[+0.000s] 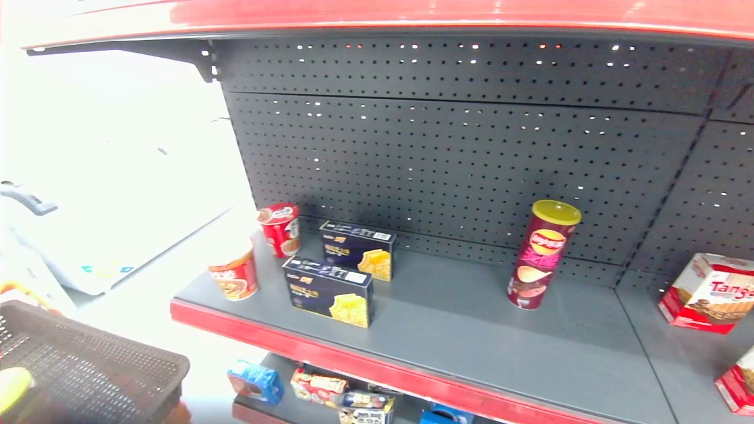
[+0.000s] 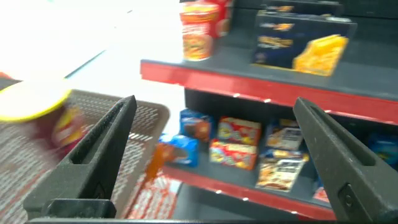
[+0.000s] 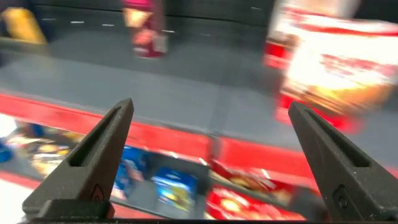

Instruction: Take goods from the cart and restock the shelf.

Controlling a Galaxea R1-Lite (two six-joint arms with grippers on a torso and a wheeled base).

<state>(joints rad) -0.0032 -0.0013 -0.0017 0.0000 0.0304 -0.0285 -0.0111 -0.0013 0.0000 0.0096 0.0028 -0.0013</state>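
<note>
Dark grey shelf [image 1: 459, 335] with a red front edge and a pegboard back. A maroon chip can [image 1: 542, 256] with a yellow lid stands upright on it, right of centre and well apart from the rest. At the left end two navy cracker boxes stand one behind the other, front box [image 1: 328, 292] and rear box [image 1: 357, 249], and beside them two red noodle cups, front cup [image 1: 234, 274] near the edge and rear cup [image 1: 280, 228] by the back wall. On the next bay to the right sits a red-and-white wafer box [image 1: 710, 291]; a second red box [image 1: 736, 386] is cut off at the frame edge. The lower shelf goods [image 1: 318, 388] are partly hidden under the lip and hard to identify. The dark mesh cart basket [image 1: 88, 365] is at lower left and cut off, with a yellow-lidded can [image 2: 37, 102] inside, blurred. Left end effector [image 2: 214, 106] is spread wide with nothing between its fingers, above the basket's rim. Right end effector [image 3: 209, 106] is also spread and holds nothing, facing the shelf front, with the wafer box a blur.
</note>
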